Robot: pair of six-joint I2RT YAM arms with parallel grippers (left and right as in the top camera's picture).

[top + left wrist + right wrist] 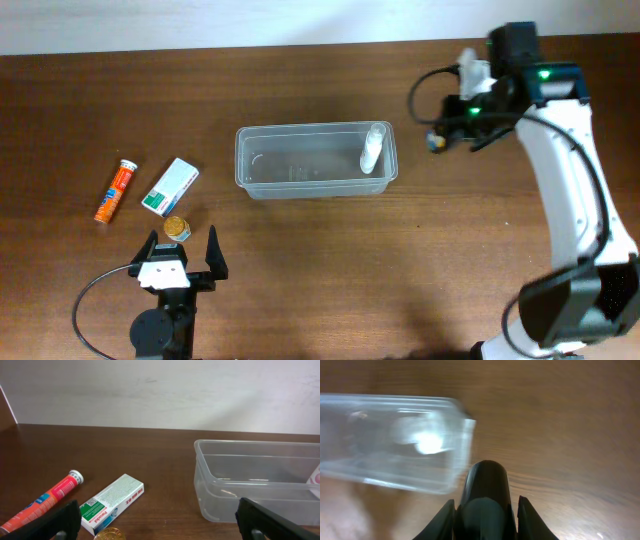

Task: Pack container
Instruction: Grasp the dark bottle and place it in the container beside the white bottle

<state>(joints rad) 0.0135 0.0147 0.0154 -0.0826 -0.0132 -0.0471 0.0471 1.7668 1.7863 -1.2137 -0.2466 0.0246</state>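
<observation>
The left gripper (181,252) gapes wide just in front of the small jar (176,228), and a skewed closing could knock the jar against the box (170,186). The right gripper (445,128) is narrow.

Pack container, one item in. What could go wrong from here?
1. The small gold-lidded jar sits close to the green-white box; the open left gripper could nudge the box while grasping.
2. The white bottle leans at the right end of the container; later items might knock it over.

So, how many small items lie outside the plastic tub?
3, all left of the tub: an orange tube farthest left, a green-and-white box beside it, a gold-lidded jar by the box. One more is held in the right gripper, mostly hidden.
</observation>
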